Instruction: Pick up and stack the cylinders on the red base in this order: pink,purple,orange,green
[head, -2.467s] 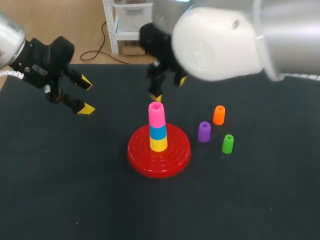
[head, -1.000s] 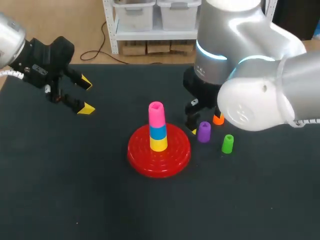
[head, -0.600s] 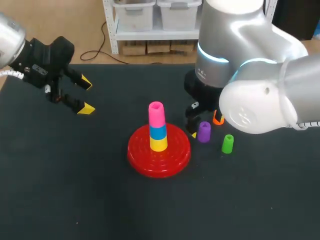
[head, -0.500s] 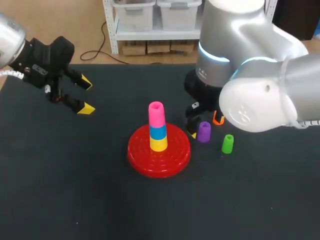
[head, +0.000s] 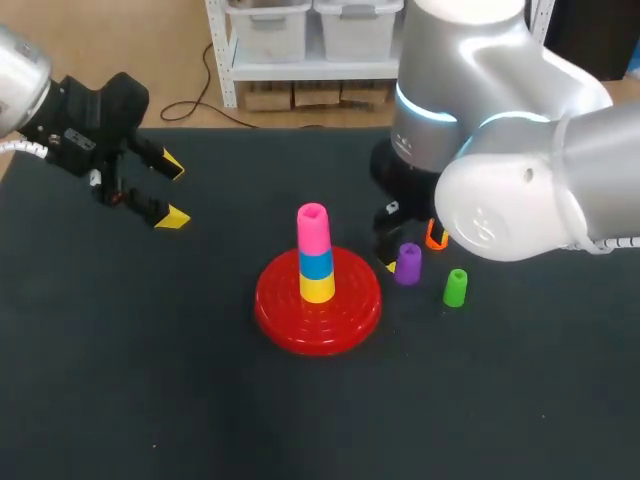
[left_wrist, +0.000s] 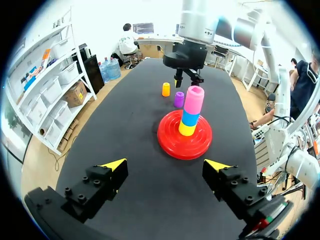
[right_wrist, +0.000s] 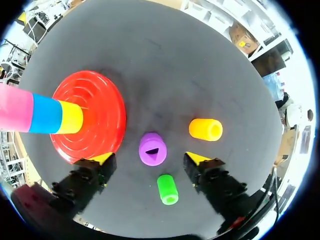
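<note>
Leaving the pink cylinder (head: 313, 228) topmost on the red base (head: 352, 308) at the table's (head: 150, 380) middle. Leaving the green cylinder (head: 455, 287) toward the right edge. Hanging the right gripper (right_wrist: 149, 158), fingers wide, astride the untouched purple cylinder (head: 408, 263), having swung over from behind the stack. Keeping the left gripper (head: 172, 190) wide, unmoved, near the far left corner.

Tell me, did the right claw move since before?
Yes. The right claw went from behind the red base over to the purple cylinder, now straddling it.
</note>
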